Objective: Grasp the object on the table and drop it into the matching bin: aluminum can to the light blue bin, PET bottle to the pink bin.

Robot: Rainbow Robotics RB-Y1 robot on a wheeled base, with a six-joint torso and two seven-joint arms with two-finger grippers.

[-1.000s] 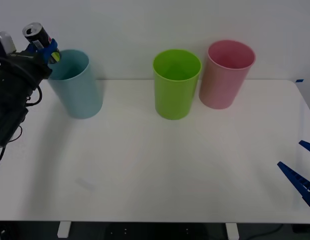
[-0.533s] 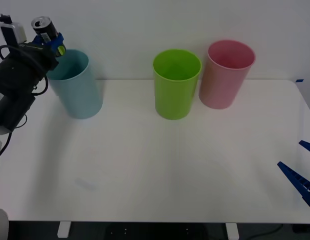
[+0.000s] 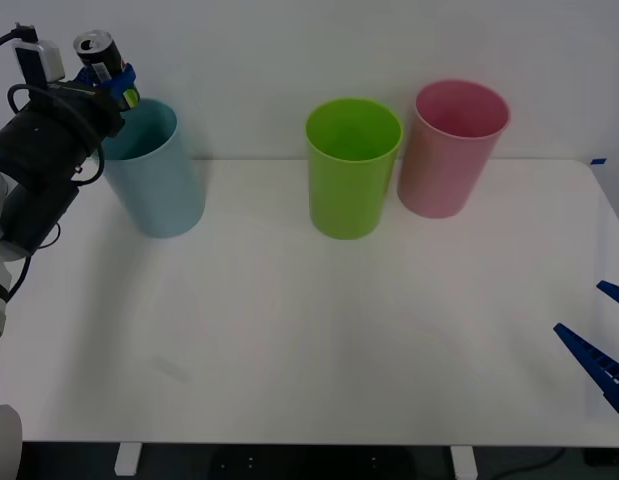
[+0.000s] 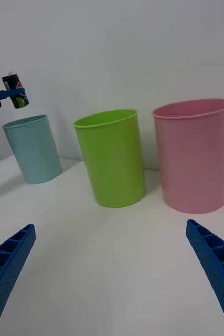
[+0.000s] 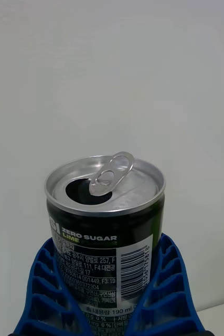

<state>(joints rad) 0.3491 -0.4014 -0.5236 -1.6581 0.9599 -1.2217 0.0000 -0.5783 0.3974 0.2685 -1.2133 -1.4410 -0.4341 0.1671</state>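
Note:
My left gripper (image 3: 111, 82) is shut on the aluminum can (image 3: 97, 53), a small dark can with a silver opened top (image 5: 105, 184). It holds the can in the air just above the far left rim of the light blue bin (image 3: 154, 170). From the right wrist view the can (image 4: 15, 91) hangs above that bin (image 4: 34, 149). The pink bin (image 3: 452, 148) stands at the back right of the table (image 3: 319, 330). My right gripper (image 3: 607, 345) is open, held well above the table's right edge.
A bright green bin (image 3: 351, 167) stands between the light blue and pink bins, close to the pink one. A white wall runs behind the bins. The table's front and middle lie bare.
The left arm has carried the can to the right, from beside the light blue bin's left rim to above it. The right arm has not moved.

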